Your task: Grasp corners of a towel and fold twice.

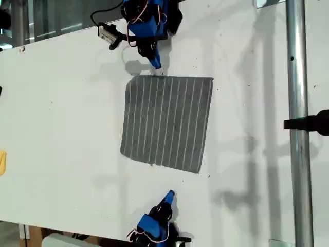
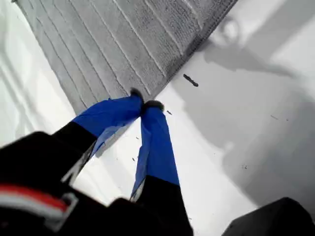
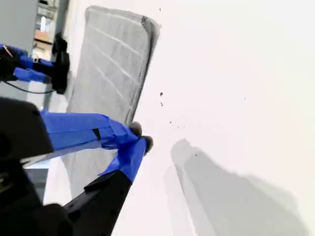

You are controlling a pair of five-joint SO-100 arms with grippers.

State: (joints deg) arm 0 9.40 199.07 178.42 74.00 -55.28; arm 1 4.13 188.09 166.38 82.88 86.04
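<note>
Two grippers, both closed, empty: my first gripper (image 2: 146,104) tips sit at towel (image 1: 167,121) edge, nearer; my second gripper (image 3: 140,137) just off opposite edge.

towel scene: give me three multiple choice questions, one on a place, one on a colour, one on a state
1. In the exterior view, where is my first pincer?
A. at the towel's top edge
B. at its bottom edge
C. by the metal pole

2. What colour are the stripes?
A. red
B. white
C. yellow

3. My second pincer is:
A. clamped on the cloth
B. wide open
C. shut, apart from the cloth

Answers:
1 A: its tip meets the top edge, and the first wrist view shows the same edge at its tips.
2 B: thin white lines cross the grey fabric.
3 C: its tips meet, with bare table between them and the bottom edge.
</note>
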